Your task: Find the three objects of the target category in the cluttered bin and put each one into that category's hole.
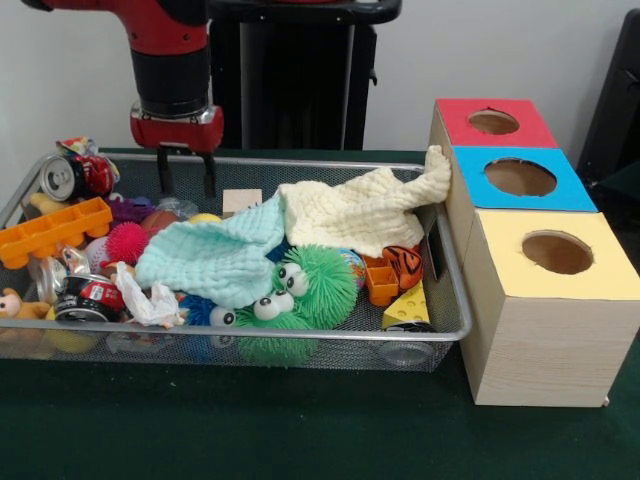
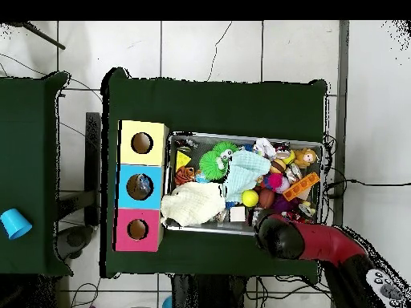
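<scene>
Hanging over the far-left part of the wire bin (image 1: 300, 162), the claw (image 1: 187, 172) has its 2 dark fingers (image 1: 164, 172) pointing straight down with a clear gap between them and nothing held. Its tips sit about level with the bin's far rim, above the clutter and not touching it.

The bin stands on the green bench (image 1: 250, 430), pressed against a row of 3 wooden boxes at its right end: a red-topped box (image 1: 492, 122) farthest back, a blue-topped box (image 1: 520, 178) in the middle and a yellow-topped box (image 1: 556, 254) nearest the bench's front edge, each with 1 round hole in its top. Which category is wanted is not shown, so the 3 target objects cannot be singled out; they would lie somewhere among the toys or under the cloths.

A mint cloth (image 1: 215, 258) and a cream cloth (image 1: 365, 210) cover the bin's middle (the cream one drapes up against the blue-topped box). A green fuzzy toy (image 1: 318, 285) with googly eyes lies near the front rim, an orange brick (image 1: 52, 232) and a soda can (image 1: 62, 177) at the left end, and a pink spiky ball (image 1: 127, 241) beside them.

The relation that matters: every hole lies to the claw's right in the front view, at the right end of the bin, so any pick from under the claw needs a carry along a little over half the bin's long axis. The loose toys at the left end lie closest below it, the cloth-covered middle a little further right.
</scene>
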Tool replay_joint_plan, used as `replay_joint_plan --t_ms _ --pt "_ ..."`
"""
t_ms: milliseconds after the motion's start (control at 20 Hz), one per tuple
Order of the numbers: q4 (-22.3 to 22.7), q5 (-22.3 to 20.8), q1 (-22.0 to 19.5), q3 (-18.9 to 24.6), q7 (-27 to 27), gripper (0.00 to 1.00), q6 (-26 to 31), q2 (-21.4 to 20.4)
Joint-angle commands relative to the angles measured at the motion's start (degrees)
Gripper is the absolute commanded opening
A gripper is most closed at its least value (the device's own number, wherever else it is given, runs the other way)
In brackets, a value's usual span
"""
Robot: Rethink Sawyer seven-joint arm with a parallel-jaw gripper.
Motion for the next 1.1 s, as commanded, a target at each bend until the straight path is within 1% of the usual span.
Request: replay_joint_plan --t_ms 50,200,400,650,950,1100 --pt "-1.7 -2.0 1.6 0.9 2.1 1.00 -1.7 2.3" --pt "-1.9 -2.4 1.6 0.4 2.1 1.00 -2.1 2.5" --pt "-2.7 -2.4 1.1 0.9 1.3 1.00 -1.9 3.0" --pt "-2.3 -2.6 0.4 1.6 0.6 1.00 -2.1 3.0" --pt "-3.5 -4.2 0.3 1.0 -0.9 1.00 -1.6 3.1" --pt "-4.6 -5.3 1.2 0.0 -1.4 1.00 -0.4 2.6"
